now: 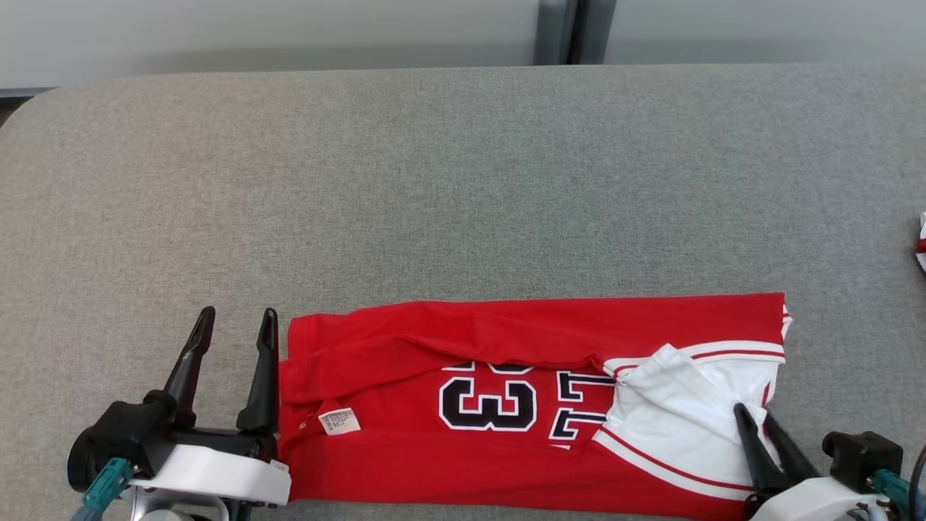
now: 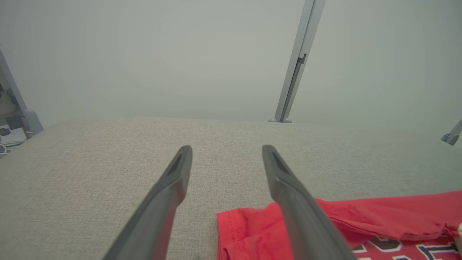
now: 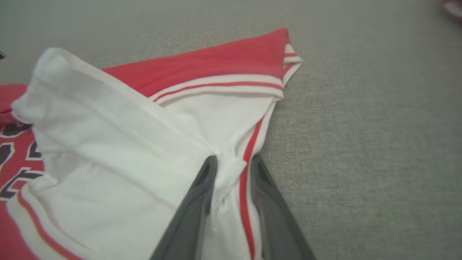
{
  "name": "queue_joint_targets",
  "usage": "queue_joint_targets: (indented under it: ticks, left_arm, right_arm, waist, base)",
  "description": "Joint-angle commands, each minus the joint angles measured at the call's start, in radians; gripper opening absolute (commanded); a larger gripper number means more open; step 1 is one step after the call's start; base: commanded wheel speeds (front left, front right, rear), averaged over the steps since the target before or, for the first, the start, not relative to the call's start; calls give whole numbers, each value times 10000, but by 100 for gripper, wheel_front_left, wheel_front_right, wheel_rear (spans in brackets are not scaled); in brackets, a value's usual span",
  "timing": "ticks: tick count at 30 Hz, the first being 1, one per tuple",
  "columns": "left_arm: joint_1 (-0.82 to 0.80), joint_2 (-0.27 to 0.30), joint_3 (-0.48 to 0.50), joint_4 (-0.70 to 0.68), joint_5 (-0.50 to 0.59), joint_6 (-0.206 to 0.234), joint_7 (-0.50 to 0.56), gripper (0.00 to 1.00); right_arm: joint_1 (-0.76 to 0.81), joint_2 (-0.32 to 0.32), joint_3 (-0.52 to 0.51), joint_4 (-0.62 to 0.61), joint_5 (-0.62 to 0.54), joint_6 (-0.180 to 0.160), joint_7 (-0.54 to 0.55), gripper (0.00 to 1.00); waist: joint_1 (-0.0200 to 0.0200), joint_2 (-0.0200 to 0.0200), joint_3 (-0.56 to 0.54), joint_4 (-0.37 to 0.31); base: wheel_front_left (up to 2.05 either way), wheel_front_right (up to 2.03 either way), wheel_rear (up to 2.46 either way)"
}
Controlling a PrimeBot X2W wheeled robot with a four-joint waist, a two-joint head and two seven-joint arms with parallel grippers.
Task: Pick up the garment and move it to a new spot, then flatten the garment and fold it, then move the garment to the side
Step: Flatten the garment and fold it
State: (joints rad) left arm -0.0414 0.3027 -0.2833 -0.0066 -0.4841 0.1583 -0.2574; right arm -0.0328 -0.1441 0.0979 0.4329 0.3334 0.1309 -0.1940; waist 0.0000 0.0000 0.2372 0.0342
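Observation:
The garment (image 1: 463, 340) is a red jersey with a dark number and white trim, folded into a long strip across the near part of the grey table (image 1: 434, 181). My right gripper (image 1: 753, 412) is at its right end, with the fingers pinched on bunched white fabric and a red stripe. The right wrist view shows that fabric (image 3: 108, 144) gathered between the tips of the right gripper (image 3: 234, 159). My left gripper (image 1: 239, 312) stands open at the jersey's left edge with nothing between its fingers. In the left wrist view the left gripper (image 2: 226, 148) has one finger over the red cloth (image 2: 379, 216).
Another red and white piece of cloth (image 1: 921, 242) peeks in at the table's right edge, also seen as cloth (image 3: 453, 7) in the right wrist view. A pale wall with a grey post (image 1: 571, 32) stands behind the table. Bare table lies beyond and left of the jersey.

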Motion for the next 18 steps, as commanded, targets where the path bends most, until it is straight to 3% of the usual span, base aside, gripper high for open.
queue_joint_targets:
  ticks: [1, 8, 18]
  left_arm:
    - [-103, 12, 36, 17, 28, -56, -70, 100]
    - [31, -4, 172, 71, 3, -41, -74, 100]
    - [58, -69, 162, 240, 17, -106, -79, 100]
  right_arm:
    - [92, -18, 200, 335, 172, -4, 244, 0]
    - [-86, -606, -39, 433, 737, -40, -112, 0]
    - [-43, -1798, -1513, 538, 795, -22, -284, 0]
  waist:
    - [0, 0, -28, -7]
    - [0, 0, -171, -173]
    - [0, 0, -378, -306]
  base:
    - [0, 0, 0]
    - [0, 0, 0]
    - [0, 0, 0]
